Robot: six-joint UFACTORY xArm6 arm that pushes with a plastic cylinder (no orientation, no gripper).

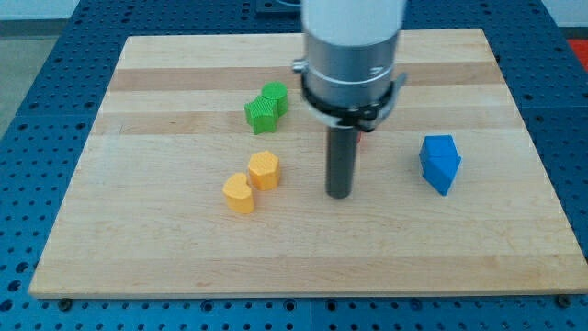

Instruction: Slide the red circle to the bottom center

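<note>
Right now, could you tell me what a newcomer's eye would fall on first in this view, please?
The big silver arm housing at the view's top centre stands out first, with my tip resting near the middle of the wooden board. Around it sit two green blocks up-left, two orange blocks left, and blue blocks to the right. Only a sliver of red shows behind the rod.
</note>
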